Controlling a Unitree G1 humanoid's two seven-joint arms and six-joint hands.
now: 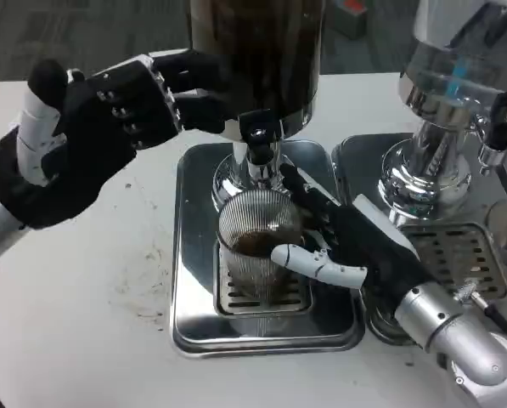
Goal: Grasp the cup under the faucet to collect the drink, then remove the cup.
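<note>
A clear ribbed cup [257, 245] stands on the grate of a steel drip tray [194, 255], right under the black faucet [259, 133] of a dark drink dispenser [257, 55]. Dark drink fills the cup's lower part. My right hand [342, 242] wraps the cup from the right, thumb across its front and fingers behind it. My left hand [92, 127] is raised at the left of the dispenser, its fingertips touching the dispenser's lower body near the faucet lever.
A second dispenser [448, 93] with a clear tank stands at the right on its own drip tray [457, 255]. Brown stains [143, 280] mark the white table left of the tray.
</note>
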